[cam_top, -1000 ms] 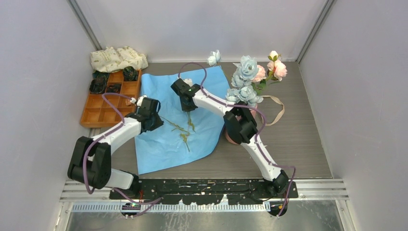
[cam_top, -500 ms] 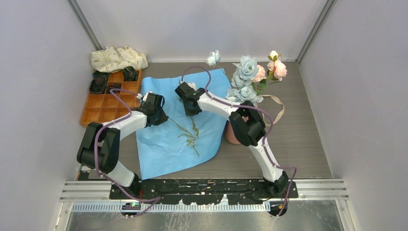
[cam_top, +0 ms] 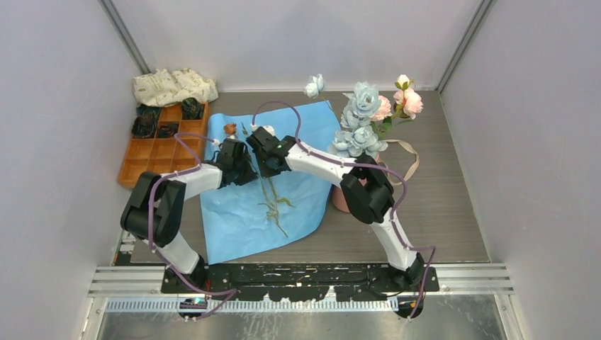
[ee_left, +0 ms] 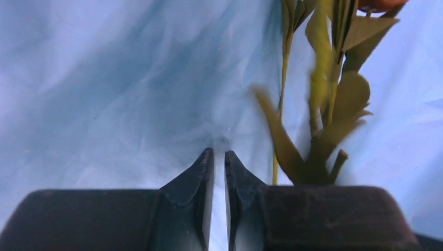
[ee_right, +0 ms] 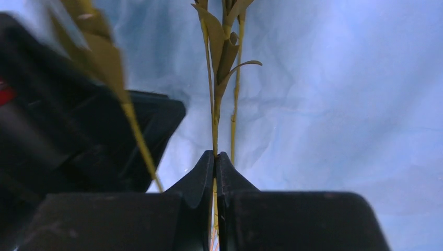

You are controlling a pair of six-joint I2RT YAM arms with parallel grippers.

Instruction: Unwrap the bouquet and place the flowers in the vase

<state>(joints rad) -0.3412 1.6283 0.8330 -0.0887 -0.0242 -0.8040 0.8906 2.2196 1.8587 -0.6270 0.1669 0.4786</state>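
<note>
The bouquet's blue paper (cam_top: 241, 219) lies spread flat on the table. Several pale blue and pink flowers (cam_top: 365, 106) stand in the salmon vase (cam_top: 340, 200), which my right arm mostly hides. My right gripper (cam_top: 266, 161) (ee_right: 216, 154) is shut on a thin green stem (ee_right: 214, 125) whose leafy end (cam_top: 273, 202) trails over the paper. Just left of it, my left gripper (cam_top: 241, 168) (ee_left: 219, 151) has its jaws nearly together just over the paper, with nothing between them. Leafy stems (ee_left: 318, 104) pass outside its right finger, up to an orange-brown rose (cam_top: 229, 129).
An orange compartment tray (cam_top: 152, 161) with dark items sits at the left, with a cream patterned cloth (cam_top: 173, 86) behind it. A pale blue flower (cam_top: 314, 85) leans out of the vase towards the back wall. Beige ribbon (cam_top: 409, 159) curls right of the vase.
Both grippers moved together over the paper's upper middle and closed. The stems swung from slanting to nearly straight down the paper, and the orange-brown rose came into view.
</note>
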